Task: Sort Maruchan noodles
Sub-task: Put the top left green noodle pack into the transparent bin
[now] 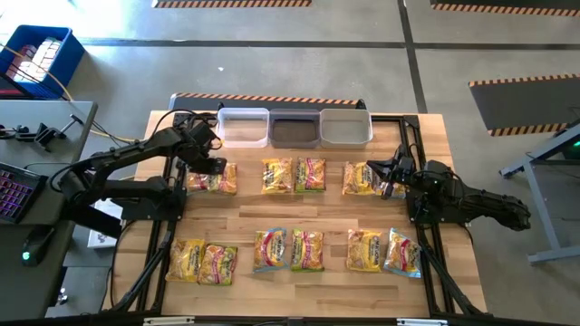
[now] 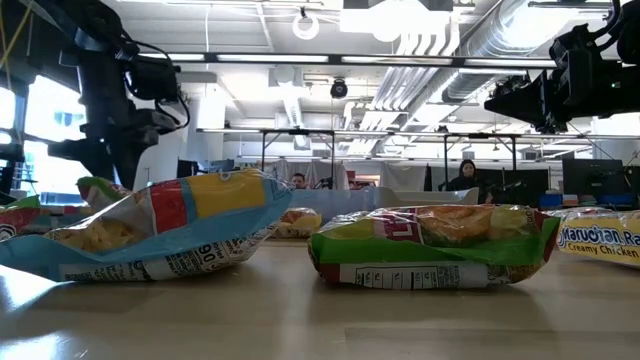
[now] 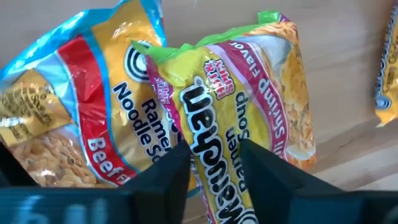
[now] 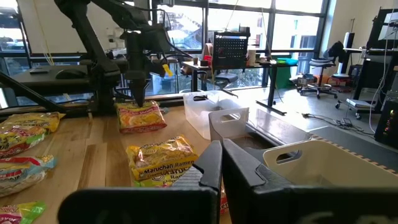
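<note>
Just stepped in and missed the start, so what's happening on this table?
A two-armed robot is sorting ramen packets laid in pairs on the wooden table. The left end effector is down on the back-left pair, its fingers straddling the shrimp-flavor packet that lies beside a beef packet. The right end effector is shut and waits over the back-right pair. Three bins stand along the back edge.

Wooden table [image 1: 299, 210] and what lay on it

We recorded a light wood-plank tabletop bearing twelve Maruchan noodles [image 1: 308, 174] packets in two rows of paired packets: three pairs across the far row, three pairs across the near row, mostly yellow, some with pink, green or blue edging. Along the far edge we noted three bins [image 1: 294, 128] set side by side, touching; the middle one looked darker inside. Bare wood separated the two rows.
</note>
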Motion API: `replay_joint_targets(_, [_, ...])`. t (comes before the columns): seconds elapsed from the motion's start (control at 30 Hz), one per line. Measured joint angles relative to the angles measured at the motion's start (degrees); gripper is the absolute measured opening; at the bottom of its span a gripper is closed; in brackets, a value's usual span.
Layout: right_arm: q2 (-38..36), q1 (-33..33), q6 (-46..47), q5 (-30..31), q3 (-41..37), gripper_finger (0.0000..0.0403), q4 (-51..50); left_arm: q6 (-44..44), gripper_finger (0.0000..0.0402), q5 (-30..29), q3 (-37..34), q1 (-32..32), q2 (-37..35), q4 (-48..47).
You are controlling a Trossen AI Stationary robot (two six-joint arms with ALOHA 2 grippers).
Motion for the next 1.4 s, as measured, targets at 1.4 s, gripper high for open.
replay_joint_targets(1.4, [0.00,0.00,0.00,-0.02,-0.01,0.0000,0.00,24.23,0.0000,-2.49,35.52,14.52,16.69,-2.44])
